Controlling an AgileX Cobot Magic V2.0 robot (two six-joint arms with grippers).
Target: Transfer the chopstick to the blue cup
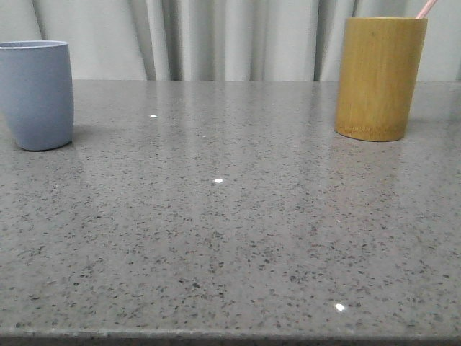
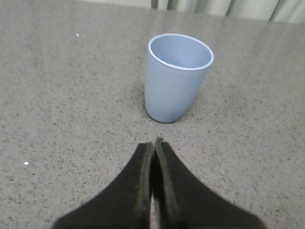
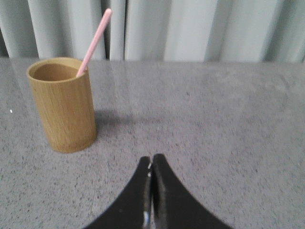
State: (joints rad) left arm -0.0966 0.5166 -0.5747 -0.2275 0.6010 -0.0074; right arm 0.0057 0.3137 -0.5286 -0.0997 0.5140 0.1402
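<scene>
The blue cup stands upright at the far left of the grey counter; in the left wrist view it looks empty. A pale pink chopstick leans out of the yellow-brown bamboo cup, which stands at the back right; only the stick's tip shows in the front view. My left gripper is shut and empty, a short way in front of the blue cup. My right gripper is shut and empty, apart from the bamboo cup. Neither gripper shows in the front view.
The speckled grey counter runs between the two cups, with its front edge at the bottom of the front view. Pale curtains hang behind the counter's far edge.
</scene>
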